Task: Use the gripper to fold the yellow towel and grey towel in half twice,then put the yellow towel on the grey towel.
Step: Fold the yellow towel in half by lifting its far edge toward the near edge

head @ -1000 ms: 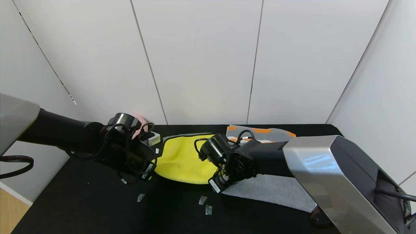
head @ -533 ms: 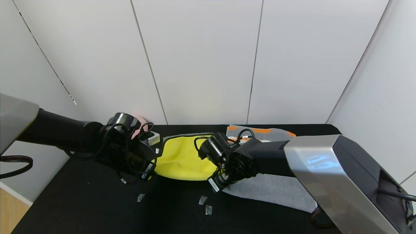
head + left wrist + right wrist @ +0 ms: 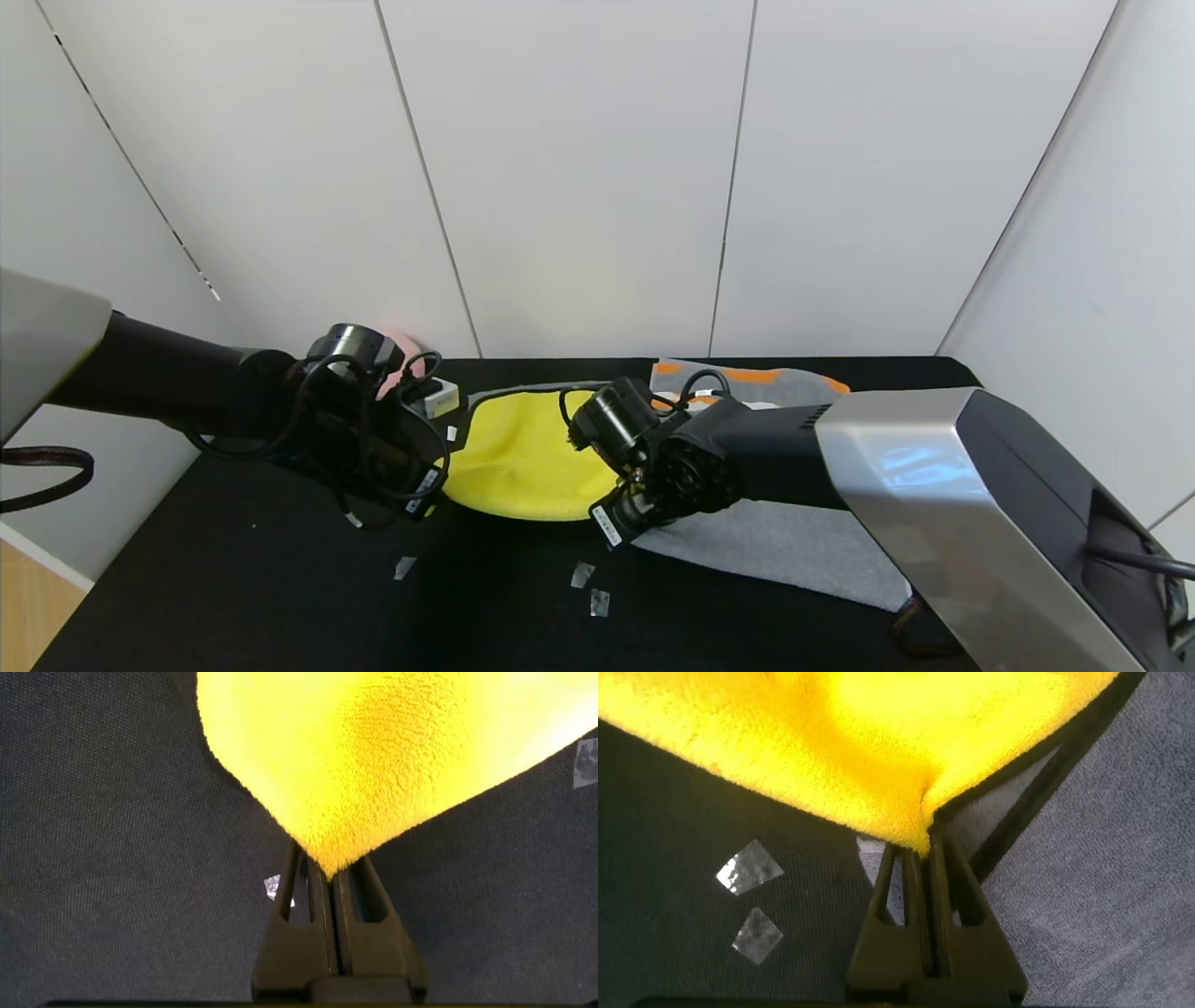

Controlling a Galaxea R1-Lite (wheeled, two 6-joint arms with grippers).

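Both tools pinch the yellow towel's [image 3: 523, 457] near corners beside the grey towel [image 3: 794, 546]

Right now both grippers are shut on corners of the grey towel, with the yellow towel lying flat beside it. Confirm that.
Not quite. Both wrist views show the left gripper and right gripper shut on corners of the yellow towel, not the grey one. The grey towel lies flat beside it.
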